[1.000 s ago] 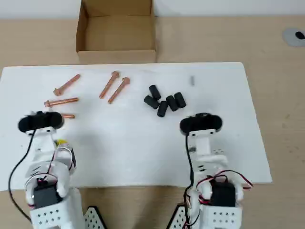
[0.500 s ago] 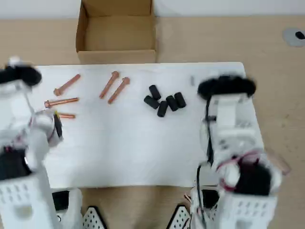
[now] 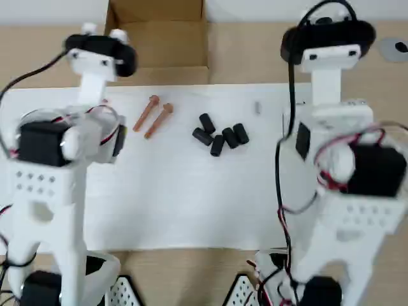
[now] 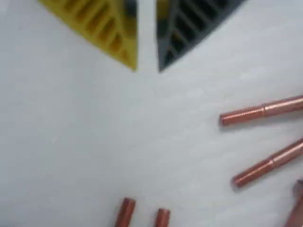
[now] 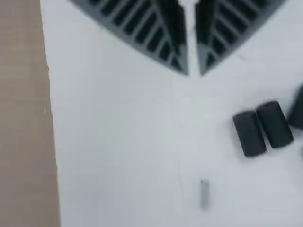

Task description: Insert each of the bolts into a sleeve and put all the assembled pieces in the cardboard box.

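Bolts (image 3: 145, 115): Loose, none yet in a sleeve. Two lie side by side on the white sheet (image 3: 191, 204), just in front of the cardboard box (image 3: 156, 75). The left wrist view shows further shanks (image 4: 262, 111) near the left gripper (image 4: 147, 66).
Sleeves (image 3: 217, 145): A tight cluster on the sheet, in front of the box and off its corner toward the right arm's side. Several touch one another.
Cardboard box: Open at the top, at the far edge of the sheet. All assembly is still to do.
Left gripper: Fingers drawn nearly together with a thin slit between them and nothing held. It hangs above bare sheet beside the bolts, on the near side of the box.
Right gripper (image 5: 193, 71): Fingers nearly together, nothing held. It hangs above bare sheet near two sleeves (image 5: 248, 134), farther from the box than the bolts are.
Small grey piece (image 3: 257, 108): Lies on the sheet beyond the sleeves, away from the box. Its purpose cannot be told.
Risk, approach: Both pairs of fingers must part before descent. Otherwise the tips are likely to push a part away instead of straddling it.
Risk, rolling: Bolts and sleeves are round, so a glancing touch probably sends one rolling across the sheet.
Risk, crowding: With the sleeves packed together, a finger may catch a neighbour and scatter the cluster. The paired bolts pose the same hazard.
Risk, insertion: A bolt gripped off-centre or tilted is likely to jam at the sleeve's mouth.
Risk, mistaken pick: The grey piece could be taken for a task part.
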You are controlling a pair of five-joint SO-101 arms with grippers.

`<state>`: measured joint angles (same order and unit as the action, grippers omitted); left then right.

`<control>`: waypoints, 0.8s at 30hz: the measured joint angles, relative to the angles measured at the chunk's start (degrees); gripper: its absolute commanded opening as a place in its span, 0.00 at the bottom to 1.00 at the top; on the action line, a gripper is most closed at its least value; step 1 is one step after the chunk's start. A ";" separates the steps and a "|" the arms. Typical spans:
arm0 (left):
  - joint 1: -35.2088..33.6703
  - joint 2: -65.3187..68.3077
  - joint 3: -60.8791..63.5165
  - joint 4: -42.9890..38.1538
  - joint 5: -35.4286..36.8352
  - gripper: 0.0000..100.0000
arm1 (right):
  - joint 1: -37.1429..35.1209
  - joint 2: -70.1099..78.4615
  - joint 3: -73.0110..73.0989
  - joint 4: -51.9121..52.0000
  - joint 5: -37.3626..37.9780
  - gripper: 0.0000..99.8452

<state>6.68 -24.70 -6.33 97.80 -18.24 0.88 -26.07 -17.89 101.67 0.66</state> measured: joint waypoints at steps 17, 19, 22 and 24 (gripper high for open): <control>0.09 29.98 -0.79 -15.03 -5.01 0.08 | 10.46 12.48 3.69 -2.64 0.09 0.01; -0.26 32.79 -2.37 -15.56 -5.01 0.08 | 10.55 12.48 3.78 -3.25 0.09 0.01; -0.26 36.66 -6.07 -15.74 -5.01 0.08 | 10.55 12.84 3.78 -3.43 0.09 0.01; -0.26 39.56 -9.14 -16.26 -5.01 0.08 | 10.55 12.84 3.78 -3.43 0.09 0.01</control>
<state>6.42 14.86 -15.47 81.54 -23.25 11.43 -13.23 -14.11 98.24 0.75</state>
